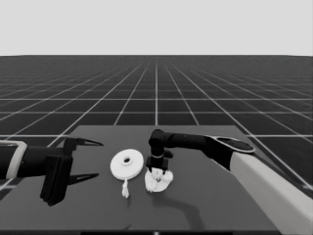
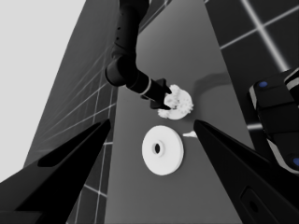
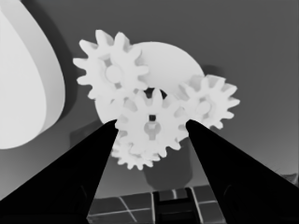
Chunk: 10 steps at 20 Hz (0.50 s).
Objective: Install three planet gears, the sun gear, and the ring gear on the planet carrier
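White parts sit near the middle of the dark desk. The smaller round part lies toward the desk's right half, with 4 gears on it. In the right wrist view, 3 planet gears ring the edge, one partly hidden beneath the middle gear, and their teeth do not all mesh with it. The right gripper stands straight over this stack, its arm reaching in from the desk's right edge. Its fingers flank the middle gear on both sides, tips at the teeth; whether they press the gear or stand just free of it, I cannot tell.

Just beside the stack, toward the desk's left, lies the larger round part, flat, with its small hole facing up. A thin white piece lies close to it, on the side nearer the desk's front edge.

At the desk's left end the left gripper waits with its fingers spread wide and holding nothing, well apart from the parts.
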Each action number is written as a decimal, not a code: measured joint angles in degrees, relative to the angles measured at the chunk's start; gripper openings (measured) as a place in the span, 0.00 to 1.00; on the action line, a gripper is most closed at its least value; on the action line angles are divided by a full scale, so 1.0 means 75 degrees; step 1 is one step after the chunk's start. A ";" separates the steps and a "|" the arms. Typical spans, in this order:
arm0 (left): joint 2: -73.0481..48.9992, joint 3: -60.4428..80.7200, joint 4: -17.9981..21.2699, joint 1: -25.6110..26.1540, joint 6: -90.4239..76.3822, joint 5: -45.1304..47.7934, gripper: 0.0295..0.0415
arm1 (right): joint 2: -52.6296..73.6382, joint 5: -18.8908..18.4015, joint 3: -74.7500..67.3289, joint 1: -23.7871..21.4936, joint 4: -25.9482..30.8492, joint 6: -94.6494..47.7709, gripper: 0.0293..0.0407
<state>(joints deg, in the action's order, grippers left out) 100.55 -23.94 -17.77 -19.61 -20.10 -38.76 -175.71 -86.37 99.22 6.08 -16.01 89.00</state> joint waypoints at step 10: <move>0.0000 0.0000 0.0000 0.0000 0.0000 0.0000 0.75 | 0.0000 0.0000 0.0000 0.0005 0.0000 0.0800 0.14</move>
<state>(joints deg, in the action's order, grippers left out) 100.55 -23.94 -17.77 -19.61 -20.10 -38.76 -175.71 -86.37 99.22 6.12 -16.01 95.00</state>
